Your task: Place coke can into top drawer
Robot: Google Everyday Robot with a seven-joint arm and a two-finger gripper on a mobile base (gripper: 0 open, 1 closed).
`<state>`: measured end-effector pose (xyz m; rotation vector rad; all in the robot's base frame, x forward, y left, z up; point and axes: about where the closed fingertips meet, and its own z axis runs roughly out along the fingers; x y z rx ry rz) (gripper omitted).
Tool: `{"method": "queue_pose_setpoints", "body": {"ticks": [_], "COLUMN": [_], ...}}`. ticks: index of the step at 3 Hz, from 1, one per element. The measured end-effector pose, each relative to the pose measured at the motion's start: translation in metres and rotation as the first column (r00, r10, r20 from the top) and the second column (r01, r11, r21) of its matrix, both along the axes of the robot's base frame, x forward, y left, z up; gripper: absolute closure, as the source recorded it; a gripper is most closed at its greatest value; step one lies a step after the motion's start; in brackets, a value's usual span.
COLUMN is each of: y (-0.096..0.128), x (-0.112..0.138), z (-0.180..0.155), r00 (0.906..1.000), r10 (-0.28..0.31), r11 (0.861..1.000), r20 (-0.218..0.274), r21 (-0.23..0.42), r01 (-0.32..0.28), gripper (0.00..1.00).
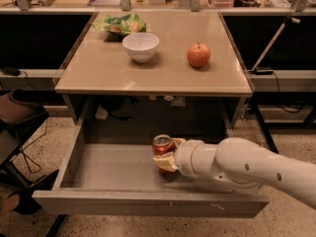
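The coke can (162, 145) is red with a silver top and stands upright inside the open top drawer (113, 169), near the middle of its grey floor. My gripper (167, 154) reaches in from the right on a thick white arm, and its tan fingers (166, 163) are opening around the can's lower body. The can looks low, at or just above the drawer floor; I cannot tell whether it touches. The drawer is pulled fully out below the tan tabletop (98, 68).
On the tabletop stand a white bowl (140, 46), a red apple (198, 55) and a green chip bag (120, 23) at the back. A dark chair (19, 117) sits at left. A counter with clutter runs along the back.
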<state>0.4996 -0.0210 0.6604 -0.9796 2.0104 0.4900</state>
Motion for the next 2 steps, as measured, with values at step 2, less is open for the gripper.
{"method": "queue_pose_setpoints", "body": {"ticks": [2], "y": [0.0000], "x": [0.0000], "z": [0.0000], "r00": [1.0000], "r10": [0.000], "r11": [1.000], "r20": [0.000], "r21": [0.000], "r01": [0.000], "gripper": [0.35]}}
